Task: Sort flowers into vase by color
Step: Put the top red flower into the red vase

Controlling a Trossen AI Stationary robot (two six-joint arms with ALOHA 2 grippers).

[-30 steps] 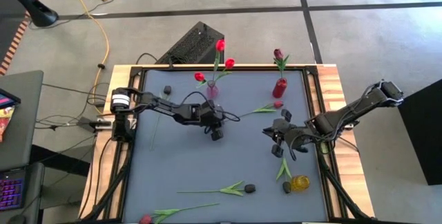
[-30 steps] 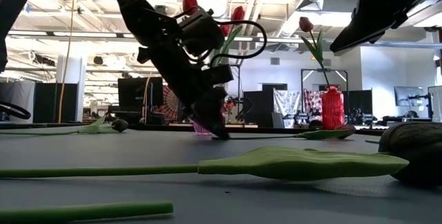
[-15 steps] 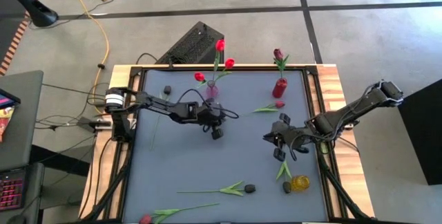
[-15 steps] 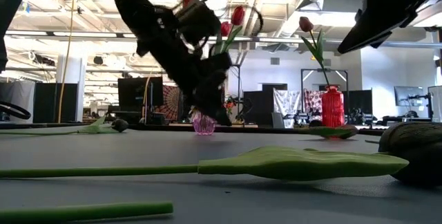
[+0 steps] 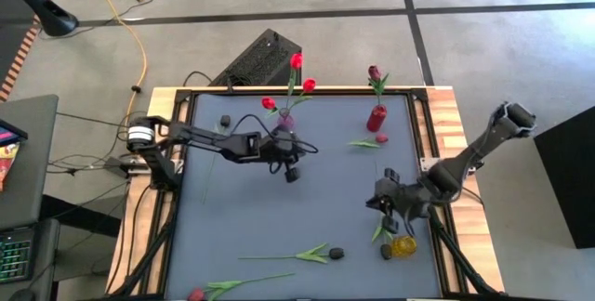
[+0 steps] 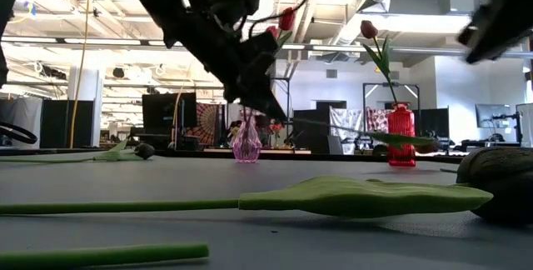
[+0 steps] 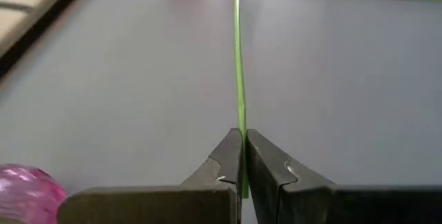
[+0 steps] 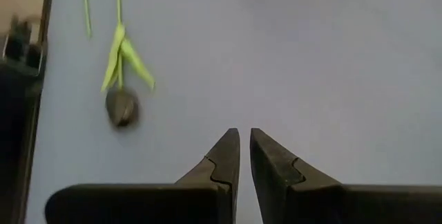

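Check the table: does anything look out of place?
Loose tulips lie flat on the mat, like the black tulip and the red tulip at the table's edge. The left claw holds a red tulip sideways by its stem.

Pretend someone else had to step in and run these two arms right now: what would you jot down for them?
Left gripper: shut on the stem of a red tulip, lifted beside the pink vase.
Right gripper: nearly closed, holding nothing, above the yellow vase, which lies on its side.
Done: three red tulips in the pink vase; one dark tulip in the red vase.
Left: the held tulip, plus flowers lying loose along the table's near edge and a dark head at the far left. Which vase the held one goes into is your call.
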